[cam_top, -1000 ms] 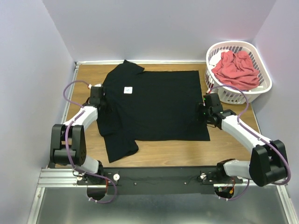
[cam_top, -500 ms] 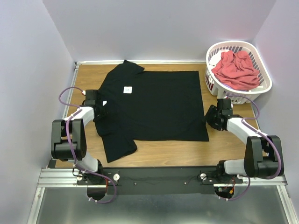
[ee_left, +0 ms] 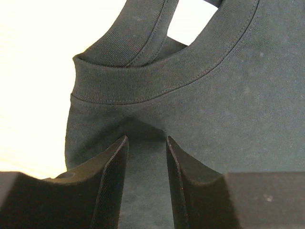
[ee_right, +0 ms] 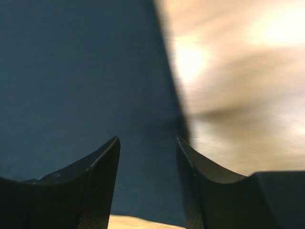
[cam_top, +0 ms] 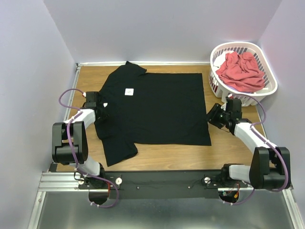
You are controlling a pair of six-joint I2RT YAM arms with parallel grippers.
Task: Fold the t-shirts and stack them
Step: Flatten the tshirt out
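The black t-shirt (cam_top: 157, 105) lies spread flat on the wooden table, its collar (ee_left: 157, 81) to the left and its hem to the right. A small white neck tag (cam_top: 128, 91) shows near the collar. My left gripper (cam_top: 102, 112) (ee_left: 147, 138) rests on the cloth just below the collar, jaws apart with flat fabric between them. My right gripper (cam_top: 213, 116) (ee_right: 147, 138) is open over the shirt's right hem edge (ee_right: 178, 109), holding nothing. The coral-red t-shirt (cam_top: 242, 71) lies crumpled in the basket.
The white slotted laundry basket (cam_top: 252, 98) stands at the back right corner, close behind my right arm. Lavender walls close in the table on the left, back and right. Bare wood (cam_top: 181, 155) shows between the shirt and the near rail.
My right gripper has shifted slightly at the shirt's hem edge and narrowed its jaws. My left gripper shifted slightly left, and the shirt slid a little left.
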